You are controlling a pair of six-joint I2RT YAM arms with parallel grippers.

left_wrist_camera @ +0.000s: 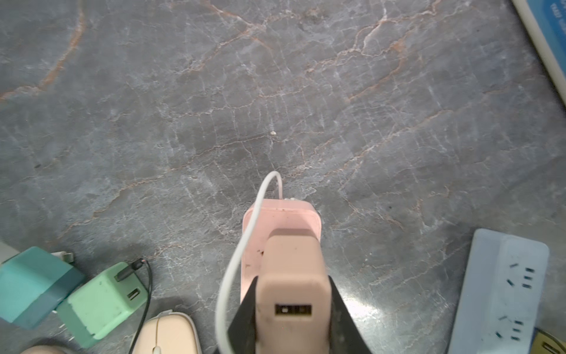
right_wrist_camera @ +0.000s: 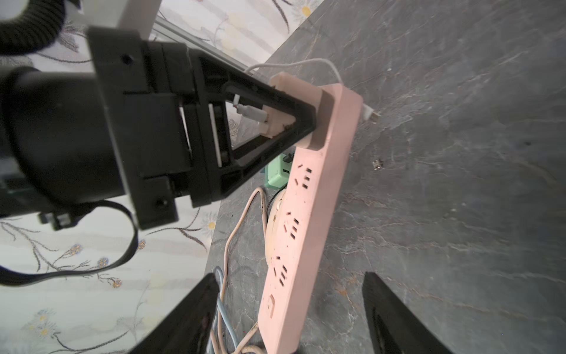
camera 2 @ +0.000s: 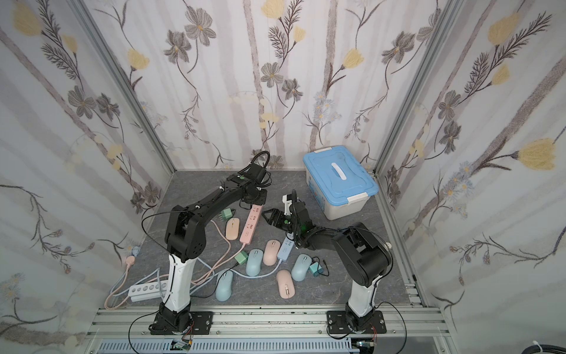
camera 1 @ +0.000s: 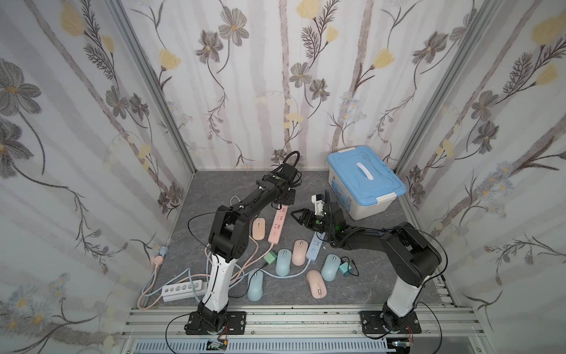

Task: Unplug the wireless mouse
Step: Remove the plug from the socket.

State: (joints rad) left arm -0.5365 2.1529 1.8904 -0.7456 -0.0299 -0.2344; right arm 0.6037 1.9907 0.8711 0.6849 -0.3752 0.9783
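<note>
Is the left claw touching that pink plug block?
Touching: the left wrist view shows the left gripper's black fingers pressed against both sides of the pink adapter.

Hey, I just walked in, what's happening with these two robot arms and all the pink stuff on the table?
The left hand is shut on a pink charger block that sits plugged into the end of the pink power strip, with a white cable running from the block. The right hand is open and hovers beside the strip, close to the left hand, not gripping it. The block is not yet pulled out.
</note>
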